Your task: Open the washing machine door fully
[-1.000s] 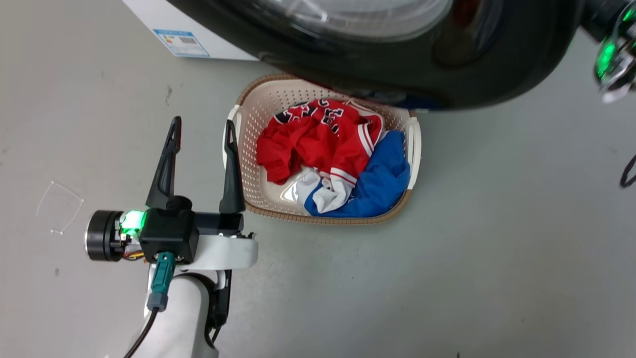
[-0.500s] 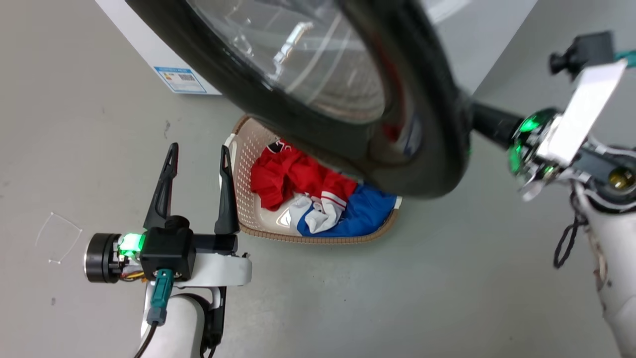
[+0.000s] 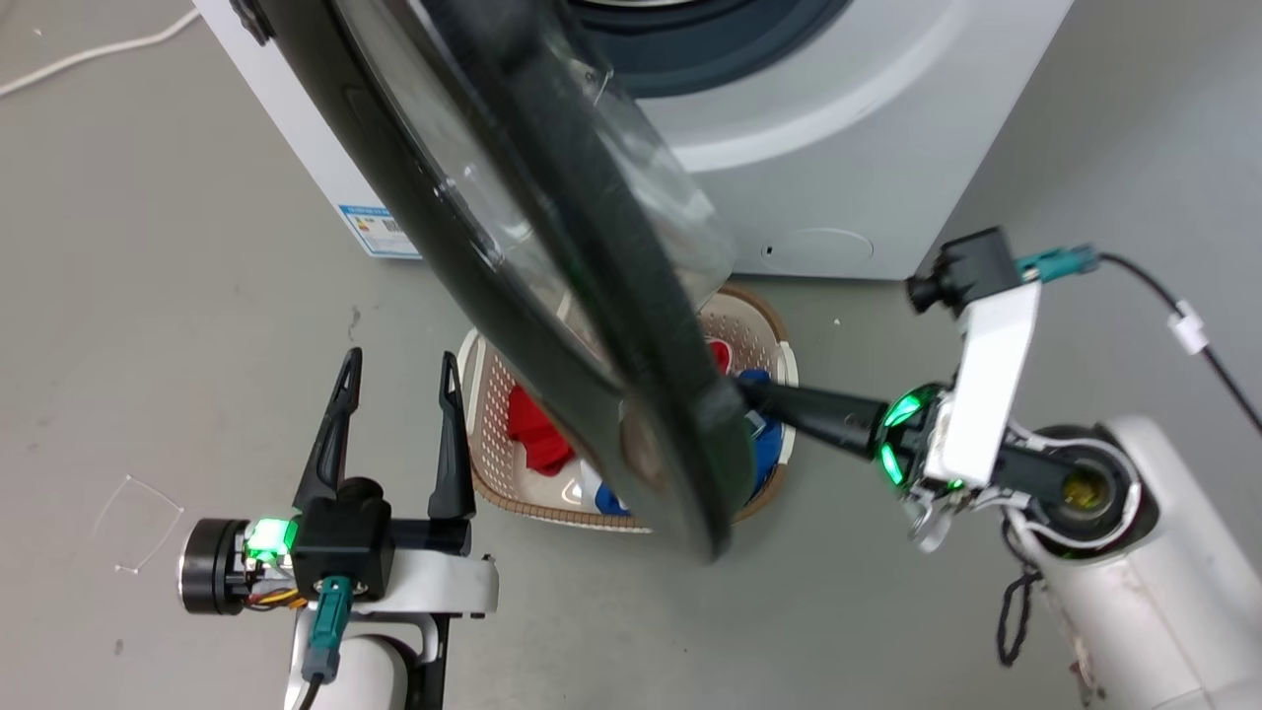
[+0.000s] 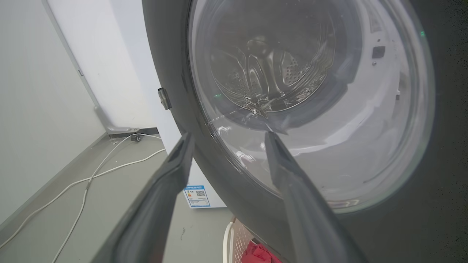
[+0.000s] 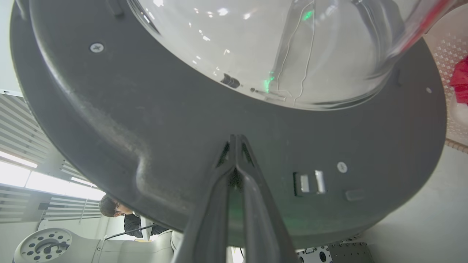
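Door (image 3: 552, 286) meets my right claw (image 5: 237, 137), fingers pinched together on nothing, tips against its inner rim, placed to push, I judge. It stands partly swung from the washer (image 3: 838, 118), over the basket (image 3: 537, 511). Left claw (image 3: 399, 360) hangs spread, empty.

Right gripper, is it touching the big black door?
Touching. In the right wrist view the right gripper, shut, presses its tips on the dark rim of the washing machine door, with no gap.
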